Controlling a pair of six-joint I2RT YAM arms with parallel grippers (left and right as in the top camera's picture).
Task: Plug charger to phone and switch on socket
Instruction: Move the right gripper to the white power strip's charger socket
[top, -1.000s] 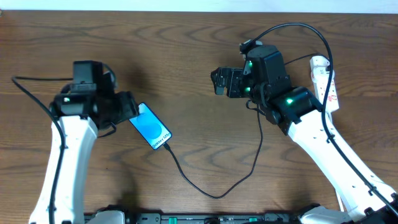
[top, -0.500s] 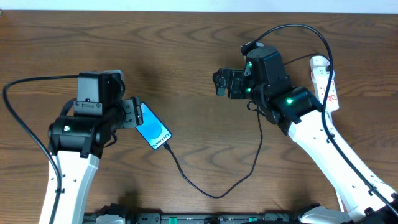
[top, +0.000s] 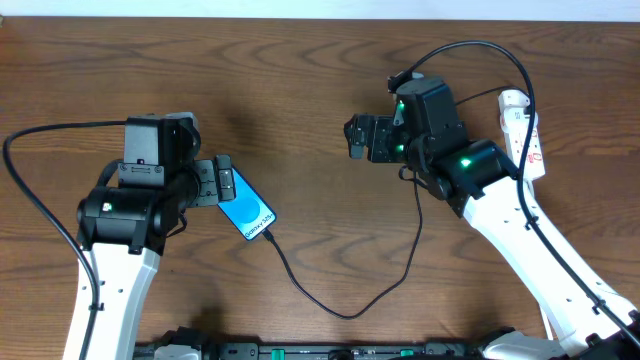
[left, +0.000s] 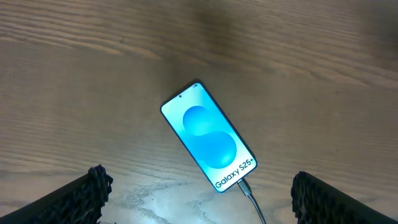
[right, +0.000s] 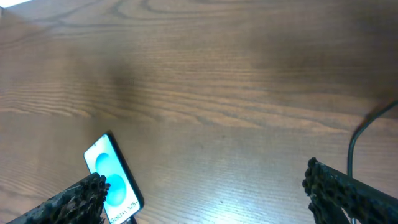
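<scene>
1. Left pincer (left: 200, 185) hangs well above the table (top: 300, 80), fingers spread wide with nothing between them. The phone (left: 208, 144) lies flat, screen up, just ahead of it, left of the table's middle.
2. Right pincer (right: 205, 177) hovers right of the middle, also wide open and empty. The socket (top: 522, 130) lies beyond it, near the far right corner.
3. The charger (top: 340, 312) is a limp black cable looping toward the front edge. Its tip looks seated in the phone's lower end.
4. The phone looks thin, glassy and slick. I would grip it only by its long edges, since a tug on the cable could drag it or unseat the tip.
5. The socket looks like light, hard plastic and would likely skate if shoved sideways. Its switch wants a straight downward press, though I cannot make the switch out.
</scene>
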